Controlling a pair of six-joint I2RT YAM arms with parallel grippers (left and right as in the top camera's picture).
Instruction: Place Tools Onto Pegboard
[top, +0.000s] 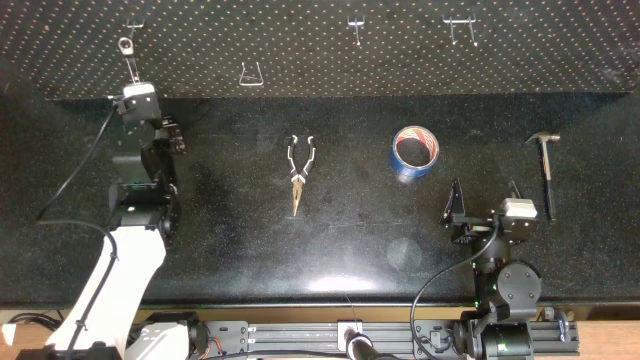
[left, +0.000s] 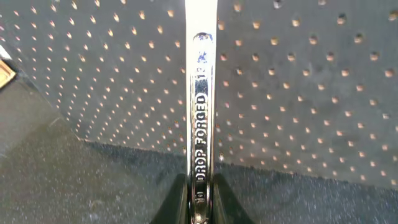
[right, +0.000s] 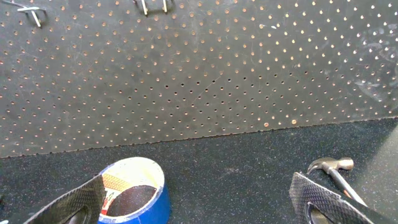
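Left wrist view, left gripper (left: 199, 194) pinching wrench (left: 200, 112) at pegboard (left: 311, 93), right gripper (right: 199, 196) spread wide near tape roll (right: 149, 208)

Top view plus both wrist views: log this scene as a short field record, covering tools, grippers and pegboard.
left gripper: shut on wrench
wrench: upright against the pegboard, ring end by the leftmost hook; hooked or not, cannot tell
right gripper: open, empty, facing the pegboard
pliers: flat on the table, middle
tape roll: blue, on the table, right of the pliers
hammer: on the table, far right
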